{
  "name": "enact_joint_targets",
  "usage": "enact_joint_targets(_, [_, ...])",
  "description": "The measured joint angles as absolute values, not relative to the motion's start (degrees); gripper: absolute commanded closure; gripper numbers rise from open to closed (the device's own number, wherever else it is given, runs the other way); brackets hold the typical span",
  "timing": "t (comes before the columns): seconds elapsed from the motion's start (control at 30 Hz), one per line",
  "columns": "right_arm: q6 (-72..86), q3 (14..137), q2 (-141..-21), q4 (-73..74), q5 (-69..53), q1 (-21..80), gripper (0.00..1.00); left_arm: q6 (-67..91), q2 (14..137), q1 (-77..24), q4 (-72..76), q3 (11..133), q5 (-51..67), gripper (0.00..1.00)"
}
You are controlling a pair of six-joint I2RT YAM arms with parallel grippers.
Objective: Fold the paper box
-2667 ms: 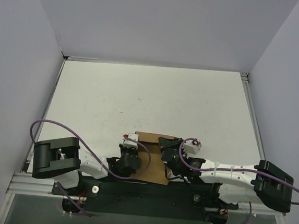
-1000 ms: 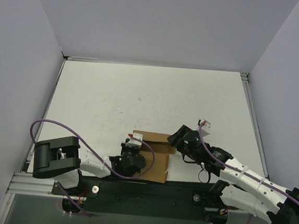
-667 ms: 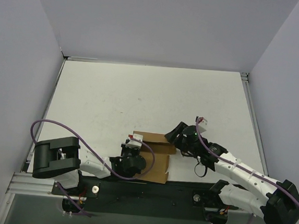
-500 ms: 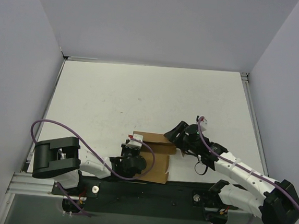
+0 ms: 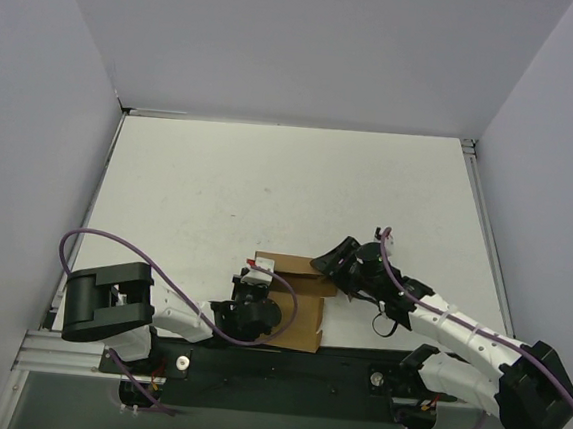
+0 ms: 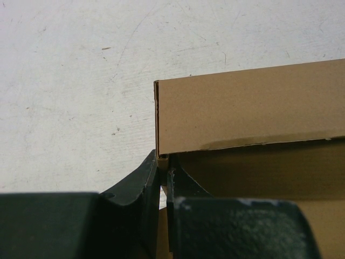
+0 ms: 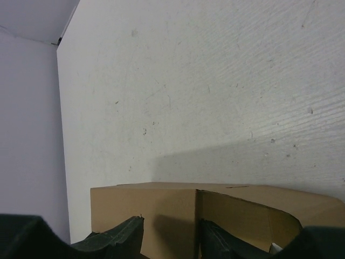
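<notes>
The paper box (image 5: 298, 316) is brown cardboard, partly folded, near the table's front edge between the two arms. My left gripper (image 5: 257, 284) is at its left side. In the left wrist view this gripper (image 6: 163, 164) is shut on the thin upright edge of the paper box (image 6: 248, 113), below a raised panel. My right gripper (image 5: 324, 265) sits at the box's far right corner. In the right wrist view its fingers (image 7: 116, 237) stand apart in front of a cardboard face (image 7: 161, 205), the right gripper (image 7: 170, 234) open with nothing pinched.
The white table (image 5: 289, 185) stretches away behind the box, bounded by grey walls left, right and far. The black mounting rail (image 5: 273, 374) with the arm bases runs along the near edge. A purple cable (image 5: 174, 290) loops beside the left arm.
My right arm has moved only a little at the box's far right corner, its jaws now wider apart. The left gripper has kept its hold.
</notes>
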State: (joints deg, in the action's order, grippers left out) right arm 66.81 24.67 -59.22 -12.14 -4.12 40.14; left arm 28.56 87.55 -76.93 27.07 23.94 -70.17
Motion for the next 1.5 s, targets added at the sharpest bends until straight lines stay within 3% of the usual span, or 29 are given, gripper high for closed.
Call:
enact_joint_targets(0.43, [77.2,16.2,-59.3,-25.4,-5.0,39.4,0.71,29.4,87.5,-77.1,26.1,24.3,-70.2,1.0])
enact_joint_targets(0.8, [84.1,12.3,-57.1,-31.3,-2.4,39.4,0.99,30.0,87.6,-77.5,25.9,24.4,-69.8,1.0])
enact_joint_targets(1.03, [86.0,10.9,-54.7,-30.9,0.4,39.8,1.0,30.6,88.5,-77.7,25.5,25.8,-69.6,1.0])
enact_joint_targets(1.07, [86.1,10.8,-54.3,-30.7,0.7,39.9,0.97,30.8,88.6,-77.7,25.1,26.0,-69.5,1.0])
enact_joint_targets(1.13, [85.8,10.8,-53.3,-29.7,1.2,39.9,0.8,31.4,88.8,-77.8,23.9,26.7,-69.4,1.0])
enact_joint_targets(1.17, [85.5,10.7,-52.4,-29.0,1.5,39.9,0.62,32.2,88.8,-77.9,22.1,27.6,-69.3,1.0])
enact_joint_targets(1.23, [84.1,10.7,-49.8,-26.5,2.7,40.3,0.52,33.7,88.8,-77.8,19.1,29.3,-69.3,1.0])
enact_joint_targets(1.37, [78.9,10.9,-41.4,-17.8,7.3,42.7,0.46,35.1,88.8,-77.7,14.1,31.6,-68.9,1.0])
enact_joint_targets(1.5, [73.6,12.5,-31.6,-6.2,14.8,50.3,0.5,35.8,89.0,-77.1,11.9,32.4,-68.2,1.0])
